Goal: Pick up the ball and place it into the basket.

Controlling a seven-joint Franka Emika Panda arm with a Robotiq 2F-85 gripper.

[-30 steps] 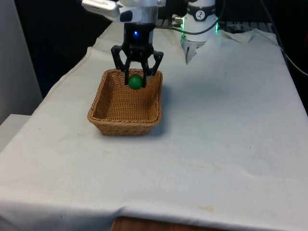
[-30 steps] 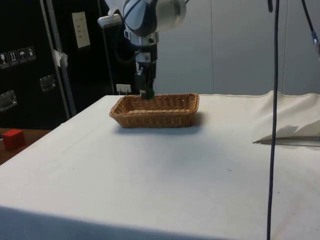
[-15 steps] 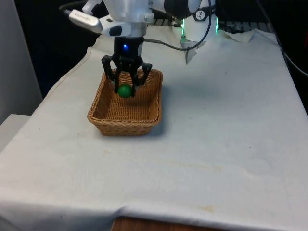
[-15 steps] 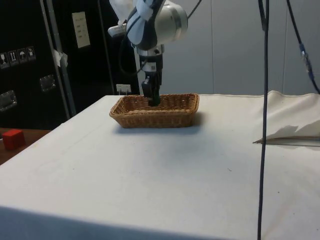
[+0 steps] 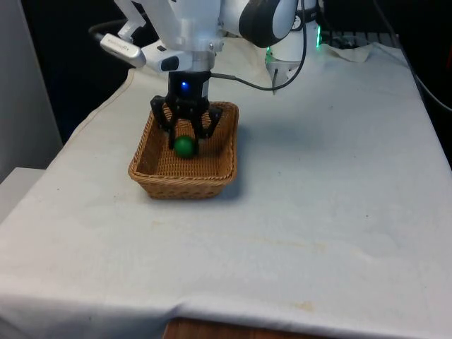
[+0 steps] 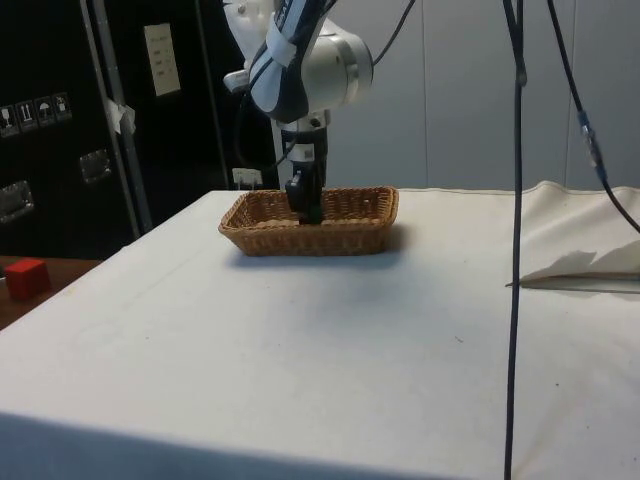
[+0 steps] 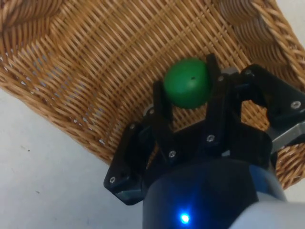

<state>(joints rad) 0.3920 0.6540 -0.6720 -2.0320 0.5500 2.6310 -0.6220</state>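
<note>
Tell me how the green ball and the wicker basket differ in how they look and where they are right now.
The ball is smooth, round and solid green; the basket is woven tan wicker, rectangular and open-topped. The ball is much smaller than the basket. The ball is clamped between the gripper fingers, down inside the basket, while the basket rests on the white cloth. They share that spot on the cloth.

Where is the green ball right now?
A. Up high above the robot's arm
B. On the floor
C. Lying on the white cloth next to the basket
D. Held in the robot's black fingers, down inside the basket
D: the green ball sits pinched between the fingers of the end effector, which reaches down inside the woven basket.
</note>
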